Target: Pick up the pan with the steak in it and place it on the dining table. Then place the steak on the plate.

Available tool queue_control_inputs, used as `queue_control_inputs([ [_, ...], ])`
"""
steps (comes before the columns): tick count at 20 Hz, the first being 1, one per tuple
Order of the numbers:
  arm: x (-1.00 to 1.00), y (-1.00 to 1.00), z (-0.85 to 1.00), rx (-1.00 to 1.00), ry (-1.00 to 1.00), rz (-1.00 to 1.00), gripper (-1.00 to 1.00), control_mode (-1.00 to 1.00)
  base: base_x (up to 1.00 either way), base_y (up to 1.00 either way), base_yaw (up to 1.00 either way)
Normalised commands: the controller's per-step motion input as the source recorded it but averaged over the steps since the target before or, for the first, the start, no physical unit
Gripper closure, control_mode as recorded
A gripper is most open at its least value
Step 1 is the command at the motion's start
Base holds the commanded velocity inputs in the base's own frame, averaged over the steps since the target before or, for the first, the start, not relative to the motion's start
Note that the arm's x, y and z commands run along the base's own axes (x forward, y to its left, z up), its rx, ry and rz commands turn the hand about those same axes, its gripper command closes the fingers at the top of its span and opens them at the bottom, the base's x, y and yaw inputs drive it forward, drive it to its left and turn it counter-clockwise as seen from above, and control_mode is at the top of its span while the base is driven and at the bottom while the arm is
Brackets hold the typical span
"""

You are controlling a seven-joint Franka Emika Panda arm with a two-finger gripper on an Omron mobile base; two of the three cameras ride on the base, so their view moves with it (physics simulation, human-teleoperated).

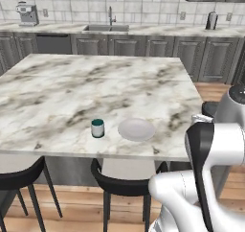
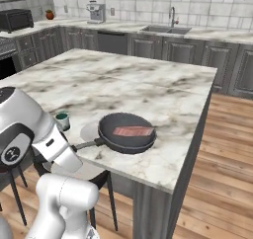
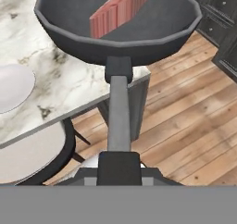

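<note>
Your gripper [image 3: 119, 165] is clamped narrow on the end of the handle of the pan [image 3: 115, 31], and the hand view looks straight along that handle to the bowl. One pan, one steak [image 3: 121, 11] lying inside it, pinkish-red and ridged.

The right base view shows what the hand view cannot: the pan sits at the near corner of the dining table [image 2: 123, 85], with its bowl over the marble and its handle reaching back toward the arm; whether its base touches the top, you cannot tell. The steak lies flat across its bottom.

The left base view gives you one plate [image 1: 136, 129] clear and whole, near the table's front edge, with one teal cup [image 1: 97, 128] just beside it on its left. In the right base view the pan overlaps the plate's edge.
</note>
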Motion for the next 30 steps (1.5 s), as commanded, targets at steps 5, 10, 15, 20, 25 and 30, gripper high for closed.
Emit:
queue_control_inputs([
  [5, 0.35, -0.24, -0.09, 0.0, -0.01, 0.12, 1.0, -1.0, 0.0, 0.0, 0.0],
  [10, 0.02, -0.05, -0.02, 0.0, 0.0, 0.04, 1.0, -1.0, 0.0, 0.0, 0.0],
  [15, 0.05, 0.0, -0.21, -0.02, -0.01, 0.03, 1.0, -1.0, 0.0, 0.0, 0.0],
  [20, 0.02, -0.03, -0.39, -0.02, 0.0, 0.08, 1.0, -1.0, 0.0, 0.0, 0.0],
  [25, 0.09, -0.14, -0.4, -0.01, 0.0, 0.14, 1.0, -1.0, 0.0, 0.0, 0.0],
  [30, 0.19, -0.26, -0.43, 0.0, 0.0, 0.18, 1.0, -1.0, 0.0, 0.0, 0.0],
])
